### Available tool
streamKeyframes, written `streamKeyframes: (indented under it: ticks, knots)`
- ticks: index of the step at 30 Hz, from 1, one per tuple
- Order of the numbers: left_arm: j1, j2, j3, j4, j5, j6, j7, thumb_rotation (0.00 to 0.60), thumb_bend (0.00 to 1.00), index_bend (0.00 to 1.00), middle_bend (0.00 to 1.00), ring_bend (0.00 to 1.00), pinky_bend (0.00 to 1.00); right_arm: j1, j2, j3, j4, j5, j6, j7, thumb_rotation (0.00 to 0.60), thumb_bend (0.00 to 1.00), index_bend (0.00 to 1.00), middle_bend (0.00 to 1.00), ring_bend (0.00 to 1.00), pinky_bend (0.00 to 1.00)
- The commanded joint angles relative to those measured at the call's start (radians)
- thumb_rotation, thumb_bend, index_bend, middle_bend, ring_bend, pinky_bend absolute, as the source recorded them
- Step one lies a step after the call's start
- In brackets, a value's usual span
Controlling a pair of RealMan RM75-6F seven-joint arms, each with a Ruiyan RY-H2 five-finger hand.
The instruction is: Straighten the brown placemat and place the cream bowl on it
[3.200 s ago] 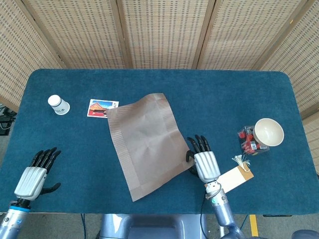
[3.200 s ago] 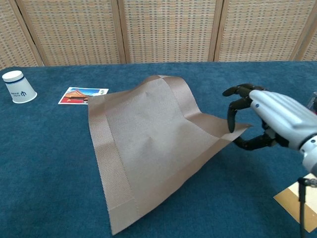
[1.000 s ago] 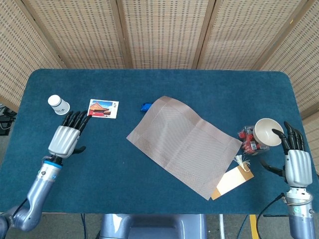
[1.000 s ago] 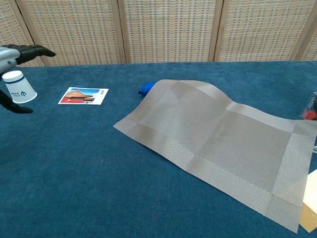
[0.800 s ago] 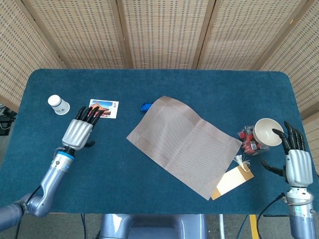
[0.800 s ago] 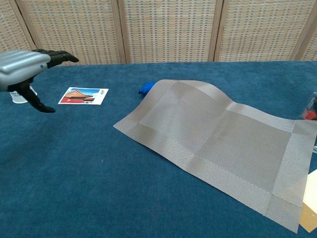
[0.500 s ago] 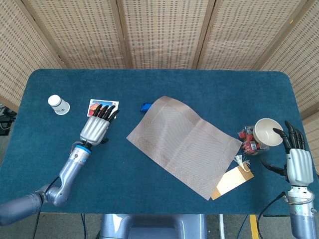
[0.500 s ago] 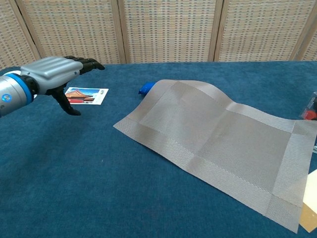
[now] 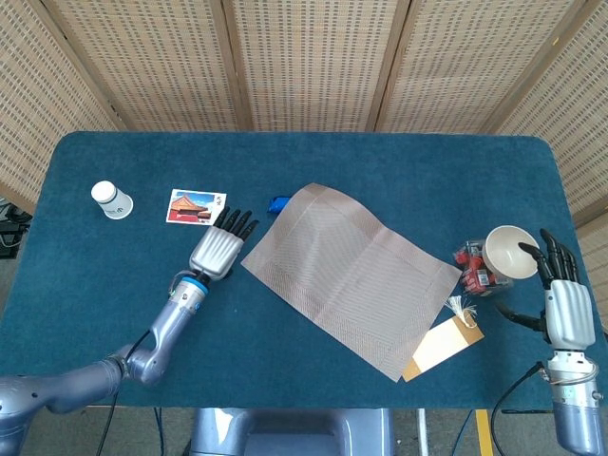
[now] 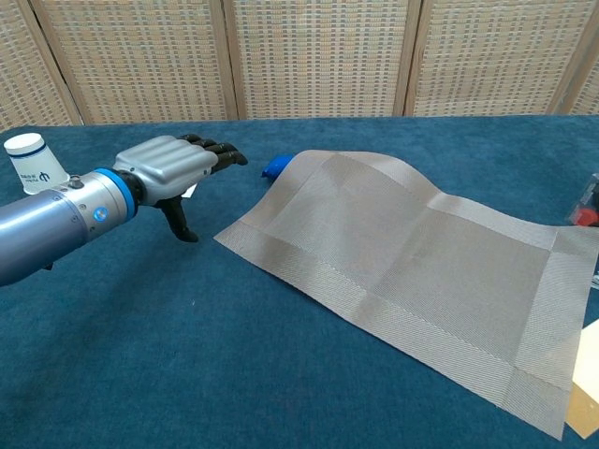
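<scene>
The brown placemat (image 9: 356,275) (image 10: 412,267) lies askew on the blue table, with a raised fold along its far edge. The cream bowl (image 9: 510,251) sits at the right on a clear box of red items. My left hand (image 9: 218,249) (image 10: 173,168) hovers open, fingers stretched out, just left of the mat's left corner and apart from it. My right hand (image 9: 559,299) is open at the table's right edge, just right of the bowl, holding nothing. The chest view does not show the right hand or the bowl.
A small blue object (image 9: 278,202) (image 10: 274,166) lies by the mat's far corner. A postcard (image 9: 195,205) and a white paper cup (image 9: 111,199) (image 10: 35,164) sit far left. A tan tag with tassel (image 9: 445,342) lies at the mat's near right corner.
My left hand has swept rightward from beside the cup, over the postcard, to the mat's left corner. The right hand, mat and bowl have stayed put over the last second.
</scene>
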Motion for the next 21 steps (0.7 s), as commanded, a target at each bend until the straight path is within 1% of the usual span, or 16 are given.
streamKeyframes:
  ticks: [1, 10, 21]
  knots:
    - [-0.018, -0.025, 0.008, 0.026, -0.005, 0.000, 0.014, 0.600, 0.05, 0.07, 0.00, 0.00, 0.00, -0.001, 0.003, 0.004, -0.001, 0.002, 0.001, 0.007, 0.600, 0.22, 0.20, 0.00, 0.00, 0.00]
    - [-0.056, -0.079, 0.008, 0.096, -0.027, -0.012, 0.034, 0.600, 0.05, 0.07, 0.00, 0.00, 0.00, -0.005, 0.012, 0.008, -0.007, 0.001, 0.004, 0.035, 0.600, 0.21, 0.20, 0.00, 0.00, 0.00]
    - [-0.084, -0.119, 0.013, 0.162, -0.039, -0.022, 0.058, 0.600, 0.05, 0.07, 0.00, 0.00, 0.00, -0.004, 0.015, 0.017, -0.006, 0.012, -0.002, 0.058, 0.600, 0.21, 0.20, 0.00, 0.00, 0.00]
